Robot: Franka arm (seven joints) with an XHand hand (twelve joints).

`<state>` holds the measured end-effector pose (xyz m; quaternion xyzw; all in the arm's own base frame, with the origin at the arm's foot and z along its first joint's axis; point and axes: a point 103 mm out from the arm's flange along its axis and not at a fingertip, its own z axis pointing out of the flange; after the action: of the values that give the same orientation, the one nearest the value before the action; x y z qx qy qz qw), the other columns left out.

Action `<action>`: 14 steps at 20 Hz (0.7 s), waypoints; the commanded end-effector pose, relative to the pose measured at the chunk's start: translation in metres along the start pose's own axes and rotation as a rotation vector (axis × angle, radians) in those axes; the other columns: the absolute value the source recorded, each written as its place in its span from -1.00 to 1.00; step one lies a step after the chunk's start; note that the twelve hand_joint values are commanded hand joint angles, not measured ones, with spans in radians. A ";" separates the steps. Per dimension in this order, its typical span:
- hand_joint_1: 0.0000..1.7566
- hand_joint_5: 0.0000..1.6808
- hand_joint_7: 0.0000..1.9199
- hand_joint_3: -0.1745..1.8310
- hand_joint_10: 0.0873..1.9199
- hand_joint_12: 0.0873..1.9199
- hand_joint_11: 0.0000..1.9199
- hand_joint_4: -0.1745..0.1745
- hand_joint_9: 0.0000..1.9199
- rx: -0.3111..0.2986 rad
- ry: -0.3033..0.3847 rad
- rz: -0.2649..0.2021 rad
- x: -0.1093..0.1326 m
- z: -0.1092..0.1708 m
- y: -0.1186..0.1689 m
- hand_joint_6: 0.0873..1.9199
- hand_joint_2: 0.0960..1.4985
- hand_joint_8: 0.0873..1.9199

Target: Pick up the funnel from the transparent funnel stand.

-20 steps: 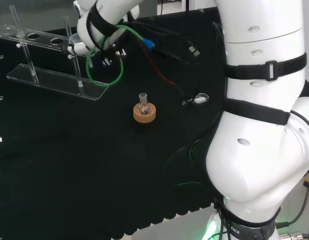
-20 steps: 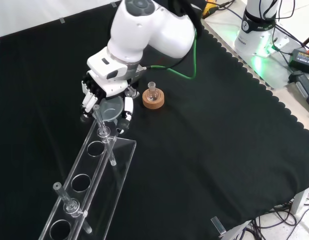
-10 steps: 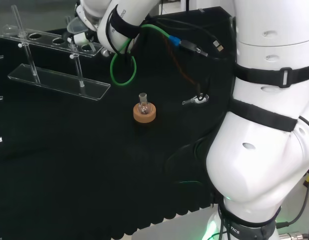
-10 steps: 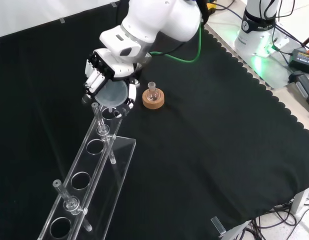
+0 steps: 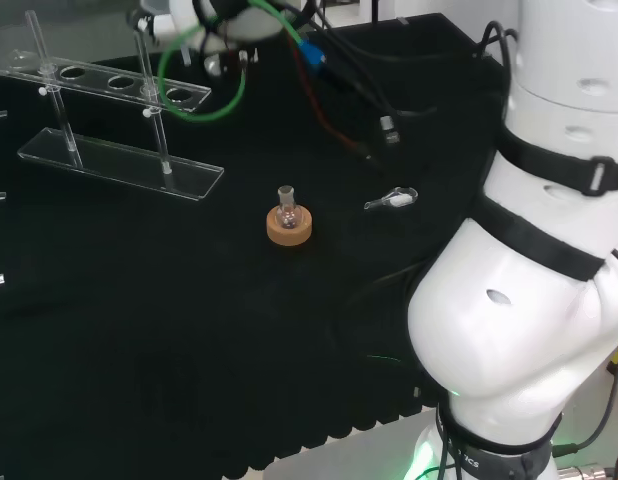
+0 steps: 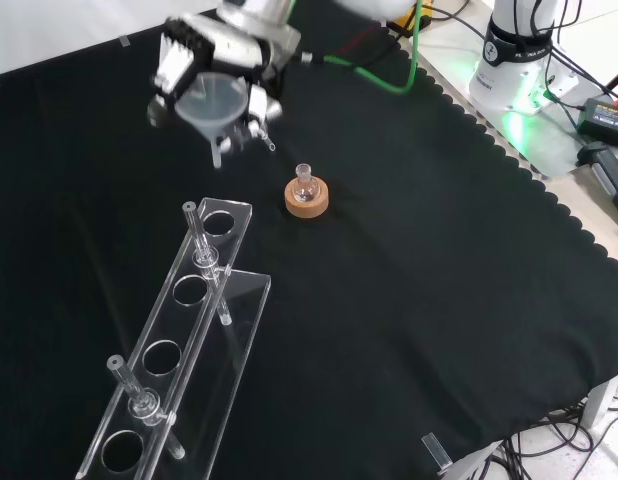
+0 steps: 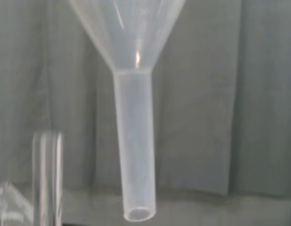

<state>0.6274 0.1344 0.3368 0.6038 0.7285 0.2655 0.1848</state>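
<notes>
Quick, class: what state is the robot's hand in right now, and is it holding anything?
Hand: shut on the funnel, fingers curled round its cone, held above the cloth.

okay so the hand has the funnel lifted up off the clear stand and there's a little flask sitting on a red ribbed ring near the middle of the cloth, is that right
Nearly. The hand does hold the funnel lifted clear of the transparent stand, and a small flask does sit near the middle of the cloth. But the ring under it is a cork ring, tan and smooth, not a red ribbed one. The front view shows this plainly, and the head view agrees.
</notes>
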 end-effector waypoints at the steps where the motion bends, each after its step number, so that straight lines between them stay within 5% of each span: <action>1: 0.41 0.88 0.80 -0.11 0.14 0.50 1.00 -1.00 1.00 -0.125 0.123 0.038 -0.050 -0.163 -0.050 -0.98 -0.36 -0.02; 6: 0.41 0.88 0.80 -0.10 0.14 0.50 1.00 -1.00 1.00 -0.085 0.165 -0.033 -0.081 -0.199 -0.105 -0.99 -0.37 -0.02; 14: 0.41 0.88 0.80 -0.09 0.15 0.50 1.00 -1.00 1.00 -0.079 0.195 -0.060 -0.049 -0.206 -0.134 -0.99 -0.38 -0.02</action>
<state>0.4377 0.0295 0.4381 0.5573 0.7318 0.3579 0.1609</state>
